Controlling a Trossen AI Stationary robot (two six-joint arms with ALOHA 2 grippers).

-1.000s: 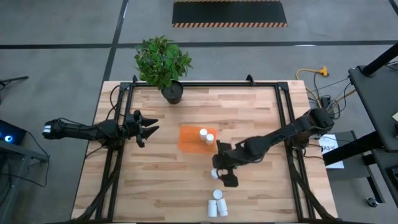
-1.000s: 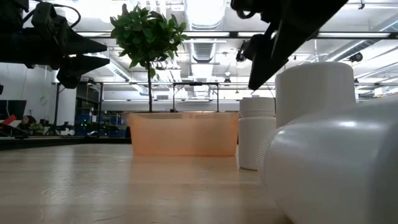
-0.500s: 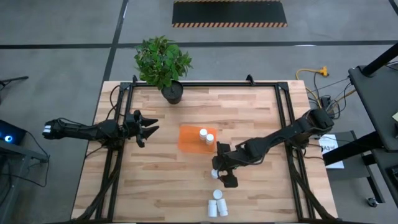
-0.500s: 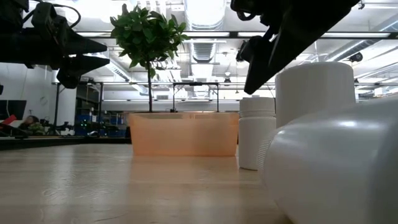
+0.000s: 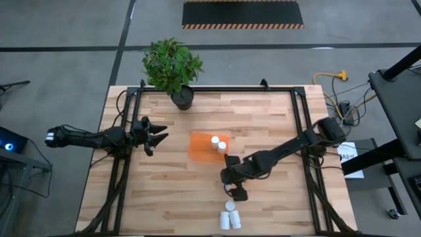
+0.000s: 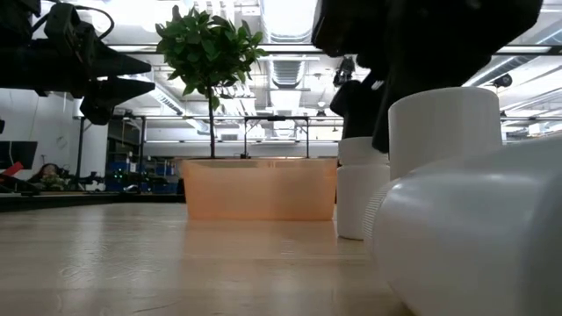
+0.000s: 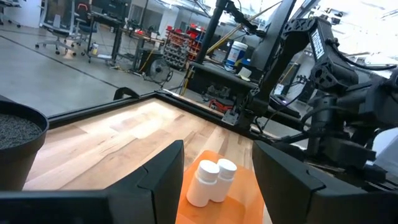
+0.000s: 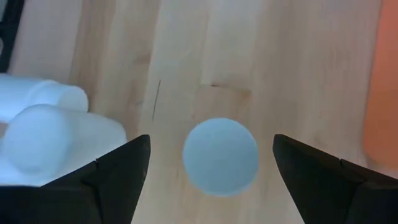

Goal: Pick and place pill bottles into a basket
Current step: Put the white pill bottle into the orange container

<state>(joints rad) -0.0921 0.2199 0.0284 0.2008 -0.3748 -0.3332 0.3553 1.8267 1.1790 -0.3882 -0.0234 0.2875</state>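
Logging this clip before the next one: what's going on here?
The right gripper, jaws open, hangs directly over an upright small white pill bottle on the wooden table, not gripping it. Two bottles stand in the translucent orange plastic basket; three more cluster at the table's near edge. The left gripper waits, empty, left of the basket.

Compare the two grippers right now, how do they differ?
The left gripper hovers over the table's left side, away from every bottle; the right gripper is poised straight above a standing pill bottle. The left one's fingers sit fairly close together, the right one's spread wide. Both hold nothing.
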